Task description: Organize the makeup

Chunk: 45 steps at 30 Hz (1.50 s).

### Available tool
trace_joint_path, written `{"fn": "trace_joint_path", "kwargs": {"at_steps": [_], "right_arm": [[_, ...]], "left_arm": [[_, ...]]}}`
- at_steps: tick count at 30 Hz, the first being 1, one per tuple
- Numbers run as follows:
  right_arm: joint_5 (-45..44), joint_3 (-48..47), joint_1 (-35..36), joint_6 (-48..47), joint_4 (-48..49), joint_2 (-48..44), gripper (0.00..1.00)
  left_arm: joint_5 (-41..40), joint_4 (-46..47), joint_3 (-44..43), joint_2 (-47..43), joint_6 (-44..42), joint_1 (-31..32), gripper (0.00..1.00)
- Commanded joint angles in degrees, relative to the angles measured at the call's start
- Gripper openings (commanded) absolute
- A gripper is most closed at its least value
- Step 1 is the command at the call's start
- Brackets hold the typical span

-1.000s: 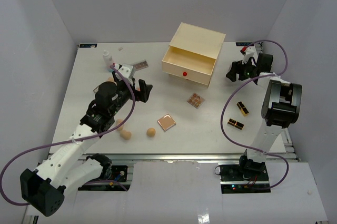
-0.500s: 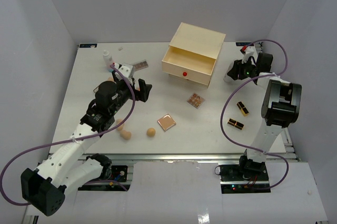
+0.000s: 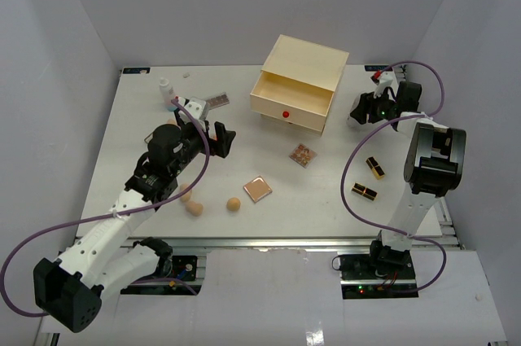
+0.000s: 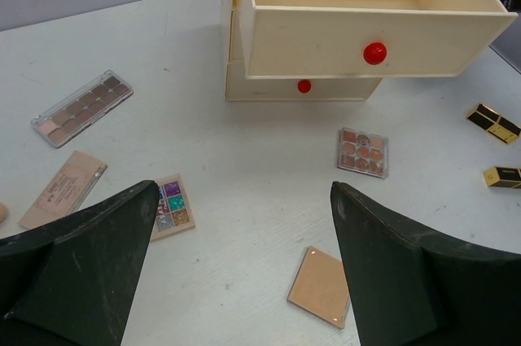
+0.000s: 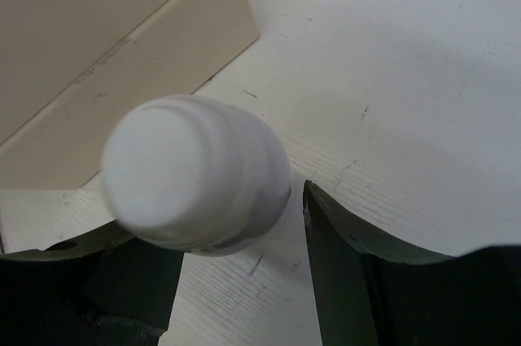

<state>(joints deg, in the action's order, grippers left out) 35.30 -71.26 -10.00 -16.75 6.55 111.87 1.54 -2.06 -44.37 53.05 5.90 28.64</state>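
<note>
My right gripper (image 3: 364,110) is at the back right, beside the chest, partly open, with a small white bottle (image 5: 195,171) between its fingers. My left gripper (image 4: 244,191) hangs open and empty above the table's left half, with a square peach compact (image 4: 323,286) below, near its right finger. On the table lie tan sponges (image 3: 234,203), a small square palette (image 4: 363,151), a colourful palette (image 4: 171,207), a long palette (image 4: 82,107) and two black-and-gold lipsticks (image 3: 375,168). Another white bottle (image 3: 165,88) stands at the back left.
The cream chest (image 3: 305,61) stands at the back centre. Its top drawer (image 4: 374,32), with a red knob, is pulled out and looks empty. A flat peach card (image 4: 63,189) lies left of the colourful palette. White walls close in the table.
The right gripper's jaws have narrowed around the white bottle, which now shows beside the fingers in the top view. The left arm has barely moved.
</note>
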Motion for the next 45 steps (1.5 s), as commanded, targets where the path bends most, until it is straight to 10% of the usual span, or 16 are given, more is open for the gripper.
{"fn": "trace_joint_path", "kwargs": {"at_steps": [1, 13, 25, 45], "right_arm": [[0.65, -0.28, 0.59, -0.73, 1.27, -0.25, 0.65], [-2.02, -2.67, 2.25, -0.95, 1.64, 1.22, 0.73], [-2.63, -0.18, 2.18, -2.19, 1.50, -1.44, 0.29], [-18.32, 10.26, 16.27, -10.62, -14.33, -40.31, 0.14]], "left_arm": [[1.18, 0.91, 0.60, -0.14, 0.34, -0.42, 0.98], [1.45, 0.91, 0.60, 0.10, 0.34, -0.67, 0.98], [1.52, 0.91, 0.69, -0.17, 0.42, -0.86, 0.98], [2.77, 1.00, 0.51, -1.18, 0.87, -1.04, 0.98]]}}
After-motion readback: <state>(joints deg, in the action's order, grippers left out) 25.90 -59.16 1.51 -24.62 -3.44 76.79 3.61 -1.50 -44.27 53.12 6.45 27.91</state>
